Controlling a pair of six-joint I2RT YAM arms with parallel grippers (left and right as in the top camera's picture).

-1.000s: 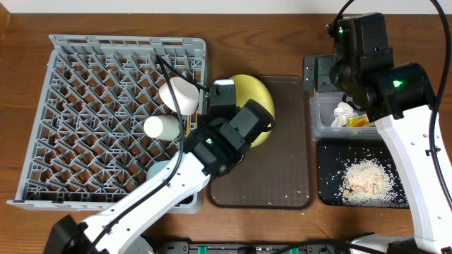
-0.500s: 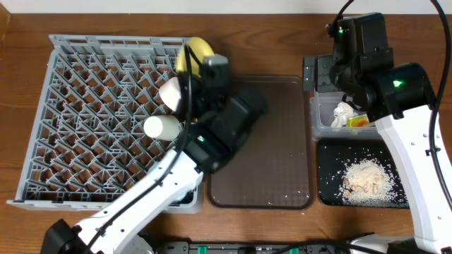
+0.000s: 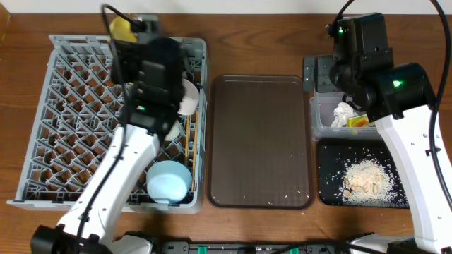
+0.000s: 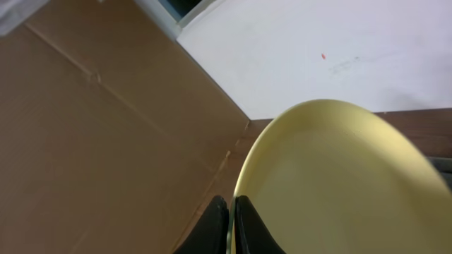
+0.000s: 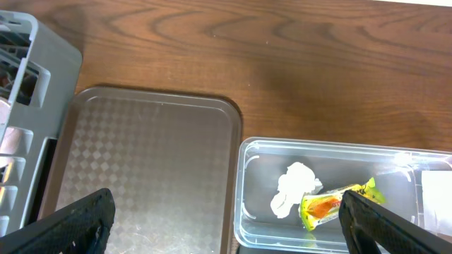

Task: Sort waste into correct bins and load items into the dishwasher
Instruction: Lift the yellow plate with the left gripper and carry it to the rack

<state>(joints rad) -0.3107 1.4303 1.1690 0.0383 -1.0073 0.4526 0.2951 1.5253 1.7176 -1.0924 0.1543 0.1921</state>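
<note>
- Left gripper [image 4: 229, 227] – clenched on the rim of the yellow plate [image 4: 332, 183]. In the left wrist view I see both dark fingers [image 4: 214, 227] pinching the plate's edge, one on each face.
- The overhead view puts that plate [image 3: 121, 29] at the far edge of the grey dish rack [image 3: 78, 120], near its back left part. It shows nearly edge-on, so it is held upright rather than flat. I cannot tell whether it touches the pegs.
- Left arm lies diagonally across the rack and hides part of its middle.
- In the rack, right side: light blue bowl [image 3: 169, 181] near the front corner, mouth up. Pinkish-white small bowl [image 3: 188, 97] is further back, half hidden by the arm.
- Just in front of it a sliver of the cream cup [image 3: 171, 132] peeks out beside the arm.
- Thin wooden chopsticks [image 3: 192, 156] run along the rack's right edge.
- Brown tray [image 3: 260, 141] – only a few crumbs near its front edge.
- Right gripper [image 5: 226, 212] – released, jaws spread wide, nothing between them. It hangs over the border of the tray and the clear tub [image 5: 244, 183].
- Clear tub holds the crumpled tissue [image 5: 293, 187] and the snack wrapper [image 5: 335, 204], lying side by side.
- Black tub [image 3: 328, 162], in front of the clear one, holds the pile of food scraps [image 3: 366, 176].
</note>
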